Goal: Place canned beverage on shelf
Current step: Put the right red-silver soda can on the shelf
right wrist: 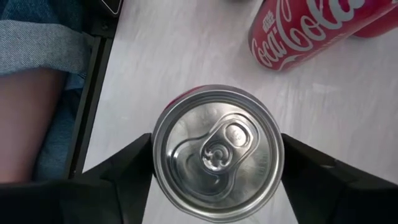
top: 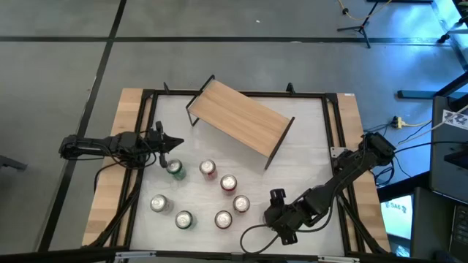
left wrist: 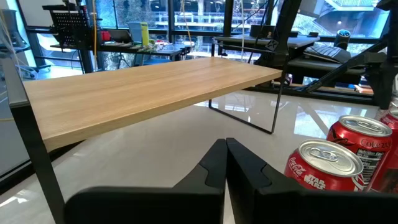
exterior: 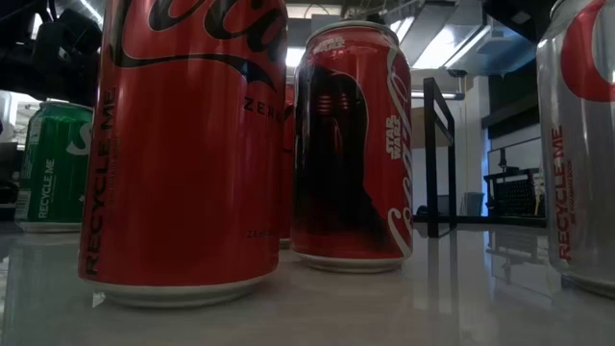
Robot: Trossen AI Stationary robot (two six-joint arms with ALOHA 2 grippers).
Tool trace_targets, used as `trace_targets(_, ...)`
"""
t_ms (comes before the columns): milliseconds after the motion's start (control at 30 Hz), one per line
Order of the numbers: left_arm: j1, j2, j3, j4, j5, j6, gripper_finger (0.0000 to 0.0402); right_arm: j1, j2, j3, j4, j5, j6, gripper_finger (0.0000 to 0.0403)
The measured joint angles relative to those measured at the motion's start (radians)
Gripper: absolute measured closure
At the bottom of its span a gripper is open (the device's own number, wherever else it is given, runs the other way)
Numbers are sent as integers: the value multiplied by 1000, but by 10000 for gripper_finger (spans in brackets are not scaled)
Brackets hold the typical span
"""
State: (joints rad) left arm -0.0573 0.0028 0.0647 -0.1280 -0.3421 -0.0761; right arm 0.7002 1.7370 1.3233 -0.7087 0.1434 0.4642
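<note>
The shelf, a light-wood board on thin black legs, stands askew at the table's far middle; it also shows in the left wrist view. Several cans stand in front of it, among them a green one and red ones. My right gripper is near the table's near right and points down; its fingers are around a red can with a silver top, which the gripper hides in the high view. My left gripper is shut and empty, level, just beyond the green can. My right gripper comes from above, pointing down, and has the red can between its two fingers, one on each side of the can's wall just below the top rim. The can stays upright. Whether its bottom is on the table, I cannot tell.
Another red can stands close to the held one. The table's black frame rail runs beside it, with a person's leg in jeans beyond. In the low view, red cans, a green can and a silver can stand close together.
</note>
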Motion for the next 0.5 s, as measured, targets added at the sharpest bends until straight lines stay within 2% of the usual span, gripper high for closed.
trace_targets(167,0,0,0,0,0,0,401,0,1,48,-34,23,1,100)
trace_targets(367,0,0,0,0,0,0,401,-14,1,172,-193,23,1,116)
trace_targets(500,0,0,0,0,0,0,401,-43,1,302,-298,18,1,114)
